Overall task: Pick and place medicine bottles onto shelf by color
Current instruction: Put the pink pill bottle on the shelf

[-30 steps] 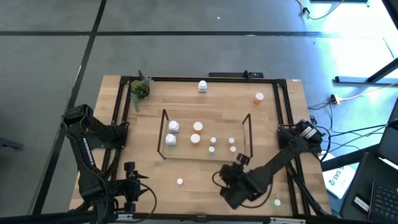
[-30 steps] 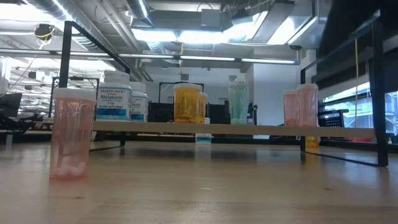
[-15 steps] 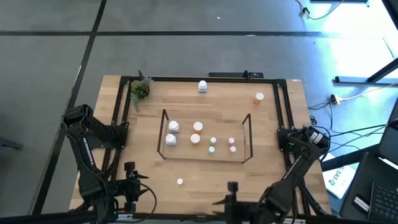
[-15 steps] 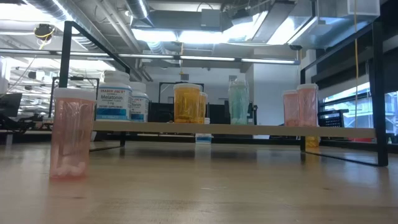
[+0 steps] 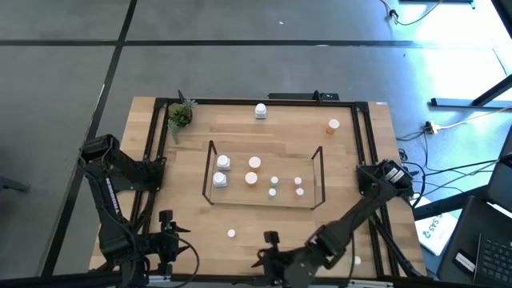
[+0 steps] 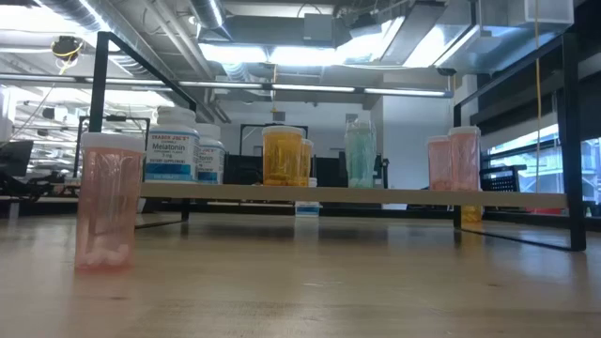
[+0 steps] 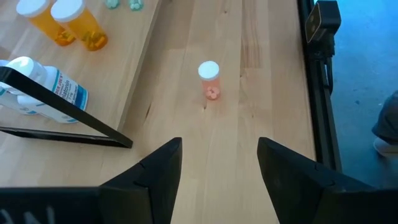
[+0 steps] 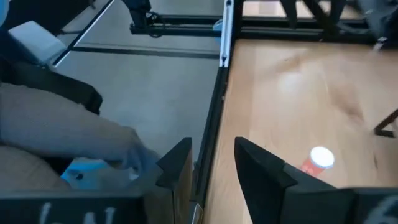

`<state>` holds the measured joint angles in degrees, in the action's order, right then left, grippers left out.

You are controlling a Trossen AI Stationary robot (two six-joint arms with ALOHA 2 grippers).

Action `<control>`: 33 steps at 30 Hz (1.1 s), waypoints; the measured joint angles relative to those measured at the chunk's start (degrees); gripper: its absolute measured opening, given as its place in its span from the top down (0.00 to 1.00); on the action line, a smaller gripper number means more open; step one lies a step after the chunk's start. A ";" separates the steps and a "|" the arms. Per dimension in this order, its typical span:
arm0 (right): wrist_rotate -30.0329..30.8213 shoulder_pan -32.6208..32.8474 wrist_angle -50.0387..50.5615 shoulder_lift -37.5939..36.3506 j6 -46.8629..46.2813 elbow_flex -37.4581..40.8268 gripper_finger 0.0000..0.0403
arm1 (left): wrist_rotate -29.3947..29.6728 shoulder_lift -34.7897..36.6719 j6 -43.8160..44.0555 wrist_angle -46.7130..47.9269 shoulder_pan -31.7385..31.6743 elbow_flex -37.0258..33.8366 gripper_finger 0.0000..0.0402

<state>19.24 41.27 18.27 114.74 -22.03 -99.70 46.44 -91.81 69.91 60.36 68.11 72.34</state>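
I work in an industrial lab or robotics workshop, not a home. Under my two arms lies a light wooden table [image 5: 264,216] edged with a black metal frame [image 5: 149,152], standing on a bare grey concrete floor [image 5: 240,48] marked with dark lines. Off to my right side, cables [image 5: 448,172] trail across that floor. Looking level across my table, I see exposed ducts and pipes [image 6: 160,38] beneath the ceiling, long strip lights [image 6: 310,54], and desks with monitors [image 6: 19,155] at the far wall. Past my right wrist, beyond the table's near edge, a person's legs show close by.
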 joint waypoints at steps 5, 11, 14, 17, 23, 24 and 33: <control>-3.76 -2.64 0.72 0.00 -0.01 0.00 0.63 | -0.02 0.00 -0.03 0.03 0.37 0.00 0.49; -6.31 -5.63 2.21 0.00 1.27 0.00 0.49 | -0.02 0.00 -0.04 0.15 0.33 0.00 0.49; -5.52 -7.20 4.08 0.01 2.68 0.00 0.44 | -0.04 0.00 -0.04 0.17 0.36 0.00 0.49; -5.31 -8.51 5.10 0.71 4.52 0.00 0.42 | -0.04 0.00 -0.04 0.50 0.36 0.00 0.49; -4.07 -10.42 5.04 3.35 7.88 0.00 0.42 | -0.13 -0.02 -0.04 0.63 0.34 0.00 0.49; -4.03 -10.82 5.28 3.95 8.85 0.00 0.43 | -0.53 -0.02 -0.04 0.63 0.34 0.00 0.49; -3.94 -12.48 4.56 7.22 10.40 0.02 0.45 | -2.52 -0.02 -0.04 0.63 0.32 0.00 0.49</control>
<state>15.30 28.79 22.83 121.96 -11.64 -99.68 43.92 -91.83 69.87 60.99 68.42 72.34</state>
